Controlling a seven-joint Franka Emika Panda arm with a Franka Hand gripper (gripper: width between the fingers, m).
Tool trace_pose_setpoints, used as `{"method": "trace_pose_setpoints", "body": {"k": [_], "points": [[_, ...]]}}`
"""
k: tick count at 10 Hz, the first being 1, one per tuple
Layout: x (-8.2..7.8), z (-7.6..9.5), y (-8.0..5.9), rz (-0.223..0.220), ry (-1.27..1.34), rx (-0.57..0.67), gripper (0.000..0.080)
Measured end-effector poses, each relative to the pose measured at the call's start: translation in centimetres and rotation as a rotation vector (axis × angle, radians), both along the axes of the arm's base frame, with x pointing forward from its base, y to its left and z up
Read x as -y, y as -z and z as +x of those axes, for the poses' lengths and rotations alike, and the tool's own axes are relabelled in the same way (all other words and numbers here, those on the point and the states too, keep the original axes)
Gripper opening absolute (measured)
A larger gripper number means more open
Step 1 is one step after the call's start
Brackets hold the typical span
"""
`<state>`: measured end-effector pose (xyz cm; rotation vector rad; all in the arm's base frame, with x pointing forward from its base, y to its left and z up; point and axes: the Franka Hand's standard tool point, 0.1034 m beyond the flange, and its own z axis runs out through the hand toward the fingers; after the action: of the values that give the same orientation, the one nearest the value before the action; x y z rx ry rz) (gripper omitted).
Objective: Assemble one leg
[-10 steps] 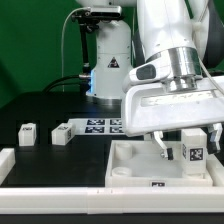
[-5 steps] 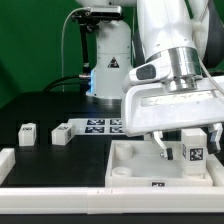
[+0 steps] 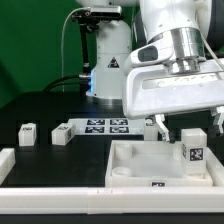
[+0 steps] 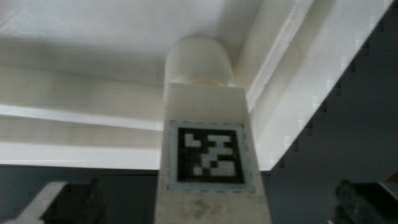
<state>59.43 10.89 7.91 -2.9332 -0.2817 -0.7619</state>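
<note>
The leg (image 3: pixel 192 150), a small white block with a black-and-white marker on its face, stands upright at the near corner of the white tray (image 3: pixel 135 165), on the exterior view's right. My gripper (image 3: pixel 190 122) hangs just above it, open, with its fingertips higher than most of the block. In the wrist view the leg (image 4: pixel 210 140) fills the middle, with the tray's rim (image 4: pixel 285 60) behind it. A dark finger (image 4: pixel 64 200) shows to one side of the leg with a gap between them, and the gripper (image 4: pixel 214 205) holds nothing.
Two more small white legs (image 3: pixel 27 134) (image 3: pixel 62 133) lie on the black table at the exterior view's left. The marker board (image 3: pixel 105 125) lies behind the tray. A white bar (image 3: pixel 100 200) runs along the front edge. The arm's base (image 3: pixel 108 65) stands at the back.
My gripper has opened a little wider and risen straight up. The leg stays standing in the tray's corner.
</note>
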Motion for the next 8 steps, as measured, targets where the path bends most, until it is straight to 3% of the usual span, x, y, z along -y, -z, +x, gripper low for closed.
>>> {"method": "trace_pose_setpoints", "body": {"k": [2,3,6,8], "points": [[-0.34,-0.28,0.6,0.013,-0.012,-0.201,0.0649],[-0.12,0.35,0.27,0.023,0.009,-0.275,0.0649],[0.53,0.04,0.18,0.044,0.055,-0.549,0.0649],[0.37,0.41,0.3,0.046,0.053,-0.547,0.0649]]}}
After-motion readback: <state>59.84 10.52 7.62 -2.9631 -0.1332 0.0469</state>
